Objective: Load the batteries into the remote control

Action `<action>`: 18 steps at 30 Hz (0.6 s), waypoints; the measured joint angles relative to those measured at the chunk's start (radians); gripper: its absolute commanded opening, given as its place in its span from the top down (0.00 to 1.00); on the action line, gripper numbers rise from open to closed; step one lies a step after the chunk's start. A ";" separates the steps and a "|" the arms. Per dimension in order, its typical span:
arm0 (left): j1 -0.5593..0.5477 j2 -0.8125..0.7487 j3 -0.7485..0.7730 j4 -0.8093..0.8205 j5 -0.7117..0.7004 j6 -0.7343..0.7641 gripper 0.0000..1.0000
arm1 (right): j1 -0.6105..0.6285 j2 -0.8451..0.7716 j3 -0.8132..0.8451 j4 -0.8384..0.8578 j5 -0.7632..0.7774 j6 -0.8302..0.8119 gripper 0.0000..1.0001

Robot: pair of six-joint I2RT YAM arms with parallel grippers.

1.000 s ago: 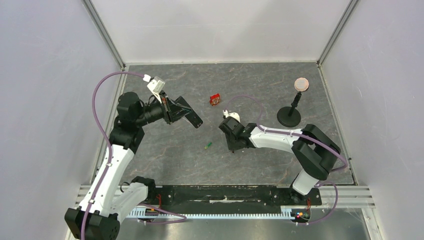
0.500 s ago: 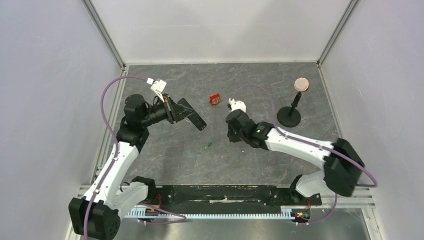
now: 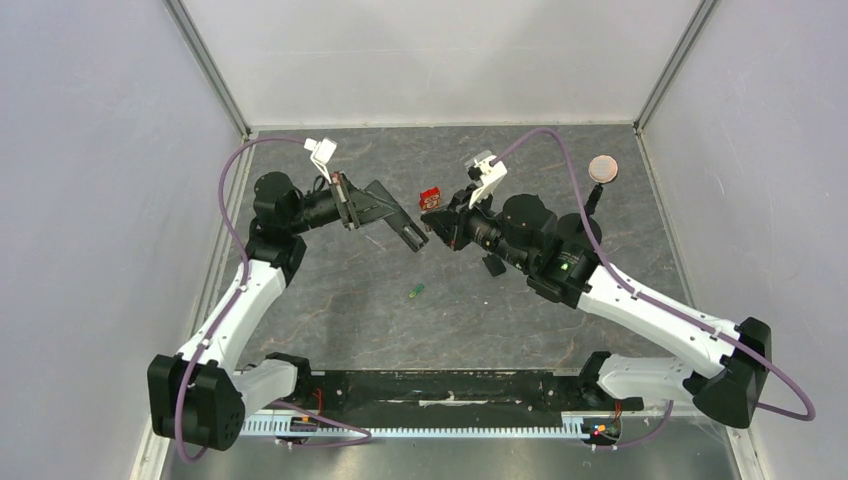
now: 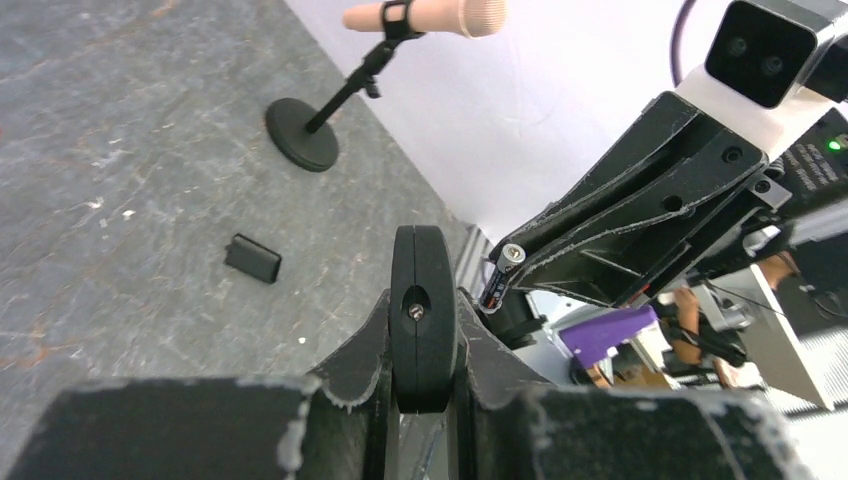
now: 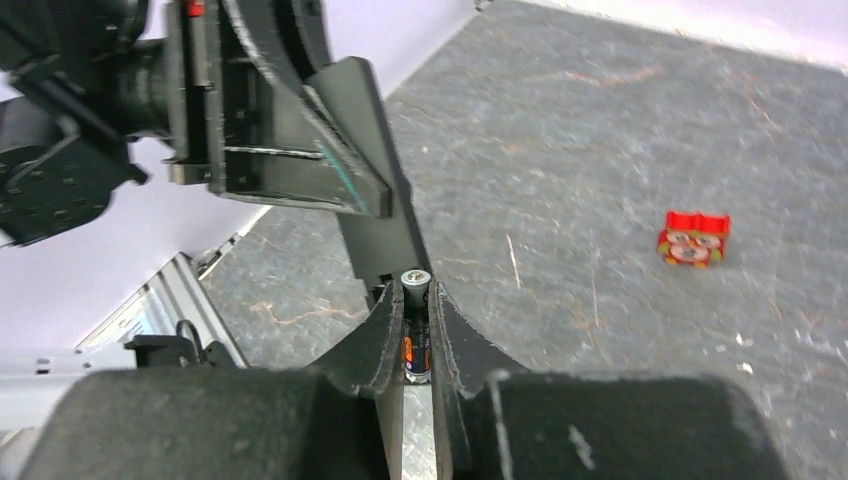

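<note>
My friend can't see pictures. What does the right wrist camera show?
The right gripper pinches a small dark battery with a pale end, pointing it at the black remote control just ahead. Behind, a little red-and-white box sits on the grey table.

From above, the stand [image 3: 602, 167] right of the remote [image 3: 408, 230] loses its base behind the right arm [image 3: 560, 262], which also covers part of a small black piece [image 3: 493, 266]. The green battery [image 3: 415, 291], on the near side of the remote, is too small to tell its ends apart. The dark battery [image 5: 416, 350] is held at the tips of the right gripper [image 5: 417, 292]. Nearly its whole length shows, and it may be touching the remote's end. At the left wrist the remote shows end-on, its length hidden.
</note>
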 measured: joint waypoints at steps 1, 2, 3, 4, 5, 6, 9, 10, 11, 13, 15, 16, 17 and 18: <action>0.000 0.006 0.003 0.027 0.011 -0.027 0.98 | 0.002 0.000 0.007 0.015 -0.019 -0.013 0.89; 0.000 0.012 0.006 0.056 0.026 -0.055 0.98 | 0.005 0.000 0.013 0.025 -0.037 -0.024 0.89; 0.000 0.018 0.011 0.080 0.037 -0.080 0.98 | 0.007 0.001 0.021 0.036 -0.052 -0.035 0.89; 0.000 0.022 0.016 0.097 0.048 -0.098 0.98 | 0.010 0.001 0.027 0.044 -0.067 -0.047 0.89; 0.000 0.029 0.027 0.111 0.058 -0.119 0.98 | 0.013 0.001 0.036 0.053 -0.084 -0.061 0.89; 0.000 0.039 0.040 0.124 0.066 -0.141 0.98 | 0.015 0.001 0.043 0.061 -0.094 -0.074 0.89; 0.000 0.059 0.069 0.154 0.086 -0.185 0.98 | 0.024 0.001 0.061 0.075 -0.129 -0.114 0.89; 0.000 0.065 0.076 0.164 0.090 -0.202 0.98 | 0.027 0.002 0.065 0.078 -0.138 -0.127 0.89; 0.000 0.070 0.084 0.170 0.096 -0.218 0.98 | 0.029 0.002 0.068 0.082 -0.143 -0.139 0.89; 0.000 0.079 0.095 0.184 0.105 -0.247 0.98 | 0.033 0.005 0.071 0.088 -0.156 -0.167 0.89; 0.000 0.087 0.107 0.200 0.110 -0.274 0.98 | 0.037 0.008 0.071 0.089 -0.162 -0.190 0.89; 0.000 0.090 0.113 0.209 0.112 -0.286 0.98 | 0.038 0.011 0.071 0.089 -0.164 -0.203 0.89; 0.000 0.093 0.116 0.215 0.113 -0.295 0.98 | 0.038 0.012 0.071 0.089 -0.165 -0.215 0.89; 0.000 0.094 0.121 0.224 0.114 -0.306 0.98 | 0.039 0.013 0.071 0.090 -0.168 -0.227 0.89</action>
